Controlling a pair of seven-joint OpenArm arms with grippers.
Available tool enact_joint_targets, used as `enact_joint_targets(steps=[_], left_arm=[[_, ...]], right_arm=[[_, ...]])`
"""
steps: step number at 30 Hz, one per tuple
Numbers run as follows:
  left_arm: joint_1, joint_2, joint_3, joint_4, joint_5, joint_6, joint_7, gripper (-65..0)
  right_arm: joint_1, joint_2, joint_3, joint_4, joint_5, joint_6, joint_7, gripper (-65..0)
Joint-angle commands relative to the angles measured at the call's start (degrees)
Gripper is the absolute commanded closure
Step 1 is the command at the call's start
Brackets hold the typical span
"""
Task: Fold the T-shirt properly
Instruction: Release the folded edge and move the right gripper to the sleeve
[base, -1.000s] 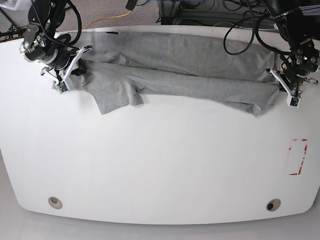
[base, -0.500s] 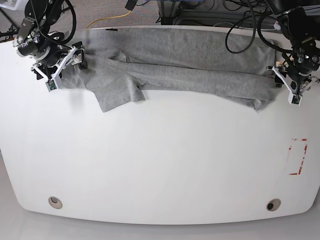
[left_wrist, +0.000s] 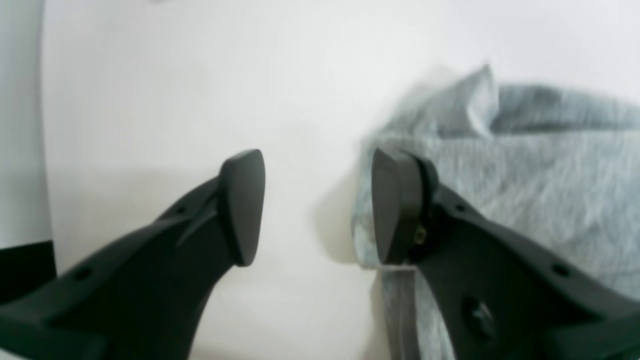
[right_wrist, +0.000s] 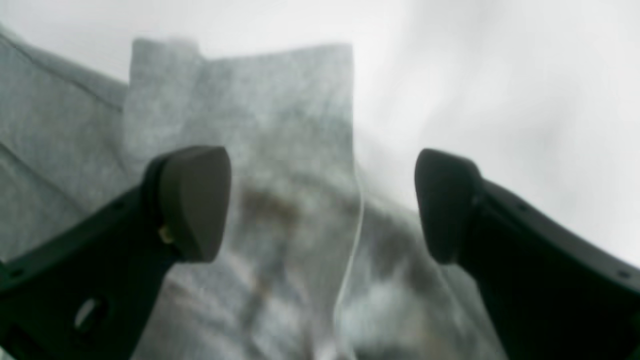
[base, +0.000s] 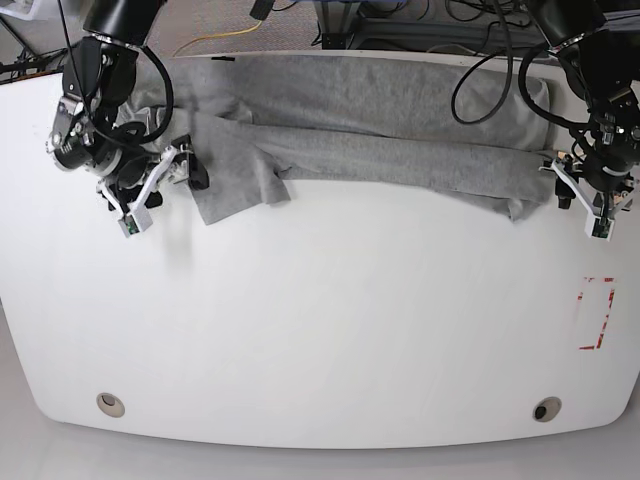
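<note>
both grippers off the cloth: loose fold at risk

the t-shirt (base: 380, 140) is seen lying along the far edge of the white table (base: 330, 330), folded lengthwise into a long band, with one sleeve (base: 235, 180) flopped out toward the near side at the right arm's end.

the left gripper (left_wrist: 312, 205) is seen with jaws parted and nothing between them; one finger sits over the cloth edge, the other over bare table. the right gripper (right_wrist: 320, 205) is seen spread wide above the fabric, nothing pinched. in the base view the right gripper (base: 160, 185) sits just beside the sleeve, the left gripper (base: 590, 195) at the band's other end.

risks judged from this:
- the sleeve is left sticking out; if the next fold is made over it, a lump is likely trapped.
- the long edge is wavy, not straight; a fold made from it is likely skewed.
- a single layer may be caught on regrasp, so the fold would be peeled open.
- the far edge lies at the table rim; a drag could slide cloth off.
- the wrist views are blurred, so layer count cannot be told.
</note>
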Motion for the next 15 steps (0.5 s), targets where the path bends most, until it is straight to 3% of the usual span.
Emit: enact_joint_targets(steps=[1, 13, 15], left_arm=[[-0.29, -0.87, -0.3, 0.92, -0.18, 0.11, -0.82, -31.9], [1.21, -0.87, -0.48, 1.01, -0.26, 0.11, -0.82, -31.9], [1.21, -0.87, -0.48, 1.01, -0.26, 0.11, -0.82, -31.9]], right_arm=[[2.37, 0.92, -0.84, -2.81, 0.44, 0.22, 1.19, -55.3], [9.58, 1.89, -8.31, -18.99, 0.44, 0.22, 7.44, -55.0], [9.58, 1.8, -9.1, -19.34, 0.44, 0.22, 8.05, -52.0]])
